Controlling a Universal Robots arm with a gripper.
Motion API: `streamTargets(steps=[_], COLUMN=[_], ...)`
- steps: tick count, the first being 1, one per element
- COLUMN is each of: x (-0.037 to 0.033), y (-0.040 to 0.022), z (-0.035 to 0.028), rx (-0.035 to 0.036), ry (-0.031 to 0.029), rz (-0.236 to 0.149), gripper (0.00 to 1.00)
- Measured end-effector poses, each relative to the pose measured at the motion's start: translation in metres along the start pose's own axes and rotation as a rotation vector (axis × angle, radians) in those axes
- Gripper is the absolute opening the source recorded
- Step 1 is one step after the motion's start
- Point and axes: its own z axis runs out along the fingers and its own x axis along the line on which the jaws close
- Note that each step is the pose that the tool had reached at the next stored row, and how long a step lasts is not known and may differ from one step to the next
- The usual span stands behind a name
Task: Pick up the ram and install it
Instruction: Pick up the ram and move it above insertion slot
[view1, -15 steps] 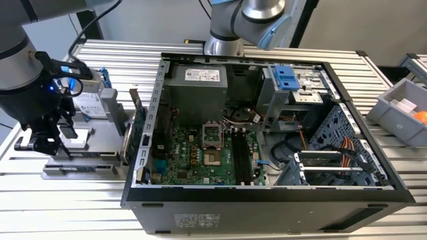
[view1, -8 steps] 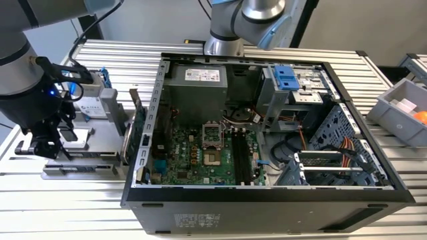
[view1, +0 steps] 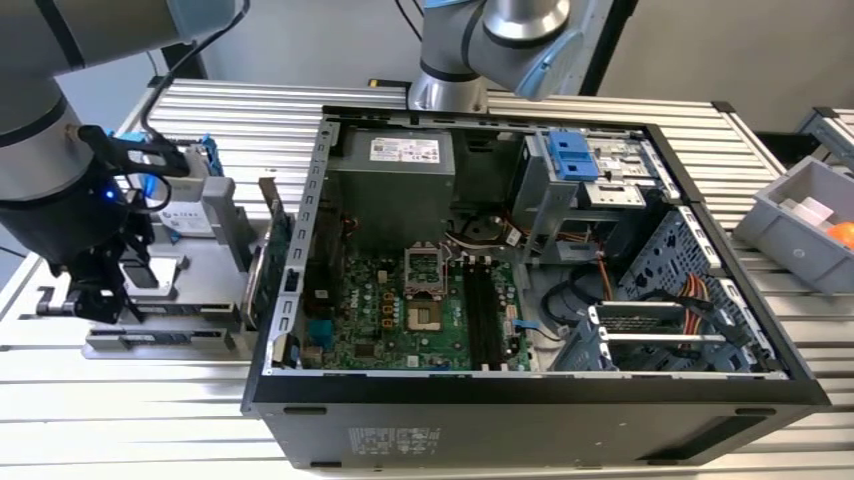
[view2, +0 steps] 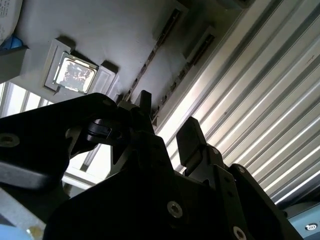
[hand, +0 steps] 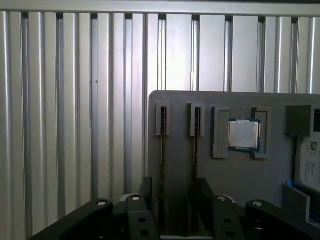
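1. The black two-fingered gripper (hand: 175, 197) hangs low over a flat grey plastic holder plate (hand: 180, 165). The plate lies on the ribbed aluminium table (hand: 75, 125), to the exterior view's left of the open black computer case (view1: 534, 400).
2. Its fingers (hand: 206, 192) are spread, with a clear gap between them and nothing pinched.
3. The ram (hand: 162, 137), a long, thin, dark circuit-board stick, stands on edge in a narrow slot of the holder plate.
4. A second thin dark stick (hand: 195, 137) stands in the slot just beside it, parallel to it.
5. In both wrist views the two slots run toward the gap between the fingers. I cannot tell which stick the fingers are lined up with, nor whether they touch either one.
6. A square silver processor chip (hand: 244, 134) sits in a recess of the same plate, beside the second stick on the side away from the ram.
7. Inside the case a green motherboard (view1: 387, 310) lies flat, with long black memory slots (view1: 483, 310) just beside its metal processor socket (view1: 424, 318).
8. A grey plastic bin (view1: 801, 215) stands on the table at the exterior view's right, well apart from the gripper.
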Motion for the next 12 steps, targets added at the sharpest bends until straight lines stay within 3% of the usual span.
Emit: streamTargets(steps=[12], x=[0.0003], y=[-0.0017], z=[0.0123], rx=[0.0000], ry=[0.0000], rz=[0.000], gripper=[1.00])
